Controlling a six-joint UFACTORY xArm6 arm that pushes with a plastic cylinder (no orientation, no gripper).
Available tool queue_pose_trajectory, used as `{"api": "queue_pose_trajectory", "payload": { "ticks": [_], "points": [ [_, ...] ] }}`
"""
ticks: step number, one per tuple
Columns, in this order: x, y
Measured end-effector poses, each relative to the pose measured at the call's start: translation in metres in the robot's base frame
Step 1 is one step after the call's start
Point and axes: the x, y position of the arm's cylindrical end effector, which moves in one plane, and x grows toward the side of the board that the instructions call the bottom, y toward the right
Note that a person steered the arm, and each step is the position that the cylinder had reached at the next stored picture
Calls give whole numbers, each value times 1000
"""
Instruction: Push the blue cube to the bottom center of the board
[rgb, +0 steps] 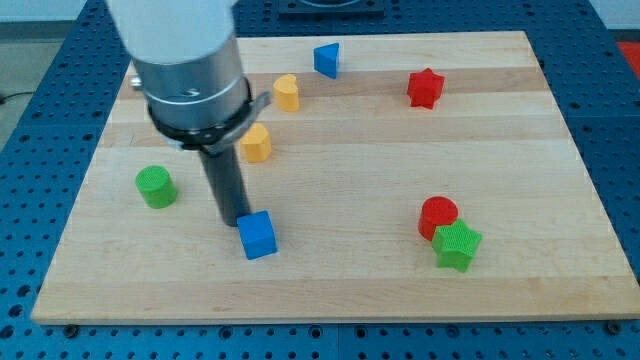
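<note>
The blue cube (257, 235) lies on the wooden board (340, 280), left of centre and toward the view's bottom. My tip (235, 219) is down on the board right at the cube's upper left corner, touching or nearly touching it. The dark rod rises from there into the grey arm body at the view's top left.
A green cylinder (155, 186) sits at the left. Two yellow blocks (256, 143) (287, 92) lie above the cube. A blue triangular block (326, 60) and a red star (424, 88) are near the top. A red cylinder (438, 216) touches a green star (457, 245) at lower right.
</note>
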Motion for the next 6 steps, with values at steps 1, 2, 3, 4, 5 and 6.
{"api": "queue_pose_trajectory", "payload": {
  "ticks": [1,2,3,4,5,6],
  "points": [
    [4,-21],
    [14,-15],
    [17,23],
    [21,71],
    [32,83],
    [38,83]
  ]
}}
